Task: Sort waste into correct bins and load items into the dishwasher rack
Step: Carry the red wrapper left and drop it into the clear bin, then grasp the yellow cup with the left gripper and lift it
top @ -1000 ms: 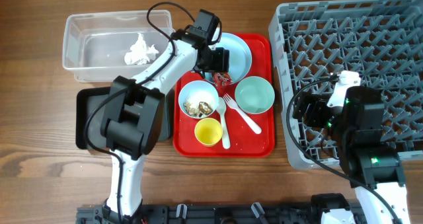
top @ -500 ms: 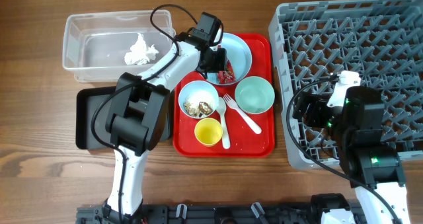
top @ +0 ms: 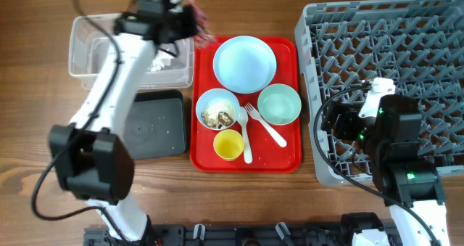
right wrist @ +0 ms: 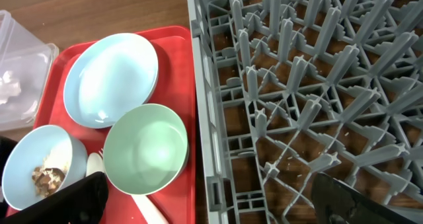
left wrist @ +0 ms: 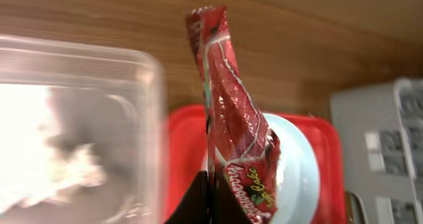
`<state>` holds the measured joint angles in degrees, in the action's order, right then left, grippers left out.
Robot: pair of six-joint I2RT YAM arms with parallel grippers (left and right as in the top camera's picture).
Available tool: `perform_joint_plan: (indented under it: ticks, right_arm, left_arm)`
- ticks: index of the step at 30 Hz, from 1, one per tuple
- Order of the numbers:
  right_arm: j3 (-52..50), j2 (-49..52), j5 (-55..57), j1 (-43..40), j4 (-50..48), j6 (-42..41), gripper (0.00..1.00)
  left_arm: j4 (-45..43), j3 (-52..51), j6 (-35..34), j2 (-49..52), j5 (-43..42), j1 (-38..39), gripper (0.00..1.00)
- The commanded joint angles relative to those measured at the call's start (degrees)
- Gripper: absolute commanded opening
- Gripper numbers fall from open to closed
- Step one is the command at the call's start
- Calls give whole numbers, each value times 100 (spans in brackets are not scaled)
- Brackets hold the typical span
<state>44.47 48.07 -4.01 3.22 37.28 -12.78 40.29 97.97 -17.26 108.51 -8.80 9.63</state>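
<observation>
My left gripper (top: 190,21) is shut on the crinkled red snack wrapper (left wrist: 232,125), which hangs above the far right corner of the clear tub (top: 90,54). White tissue (right wrist: 8,85) lies in that tub. The black tray (top: 154,123) sits in front of it. On the red serving tray (top: 290,159) are the pale blue plate (top: 245,63), a pale blue bowl (top: 217,109) with brownish scraps, the mint bowl (top: 280,104), a yellow cup (top: 228,144), and the white fork (top: 265,127) and spoon (top: 246,141). My right gripper (right wrist: 211,207) stands open over the left edge of the grey rack (top: 391,57), holding nothing.
The left arm (top: 109,86) stretches across the clear tub and hides part of it. The rack's left wall (right wrist: 198,118) runs close beside the red tray. Bare wooden table (top: 43,173) shows at the front left.
The left gripper shut on the wrapper on the plate, lifted it and swung left and back to the clear tub's corner. The plate is now bare. The right arm has not moved.
</observation>
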Motion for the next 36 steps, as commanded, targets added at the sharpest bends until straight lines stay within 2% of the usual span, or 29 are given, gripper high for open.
perform_joint_plan:
  ticks: [1,4,5,6,9,10,12,14,18,36]
  right_arm:
    - [122,9,13,9,-11,81,99]
    - [122,11,13,9,-13,81,100]
    - [122,11,13,9,-17,81,100]
    - [122,11,11,9,-17,79,100]
    - [122,9,11,9,-13,81,100]
    - [122,11,11,9,-11,79,100]
    - [122,9,4,9,-13,74,100]
    - [122,9,-142,9,-42,76,100]
    - [129,9,-203,9,-79,79,100]
    - [129,11,-96,9,275,210,100]
  left_arm:
    - [518,-33,4,42,142,-599,4]
    - [822,-42,4,46,140,-894,4]
    - [903,-42,7,46,142,-955,10]
    - [984,-42,7,46,142,-990,20]
    - [1272,-42,7,46,142,-1038,60]
    - [1381,-42,7,46,142,-1038,62]
    - [1528,-42,4,46,140,-1032,83]
    - [1690,-42,2,46,136,-1023,95]
    - [2022,-42,-2,46,136,-846,100]
    - [1513,-42,-61,46,140,420,100]
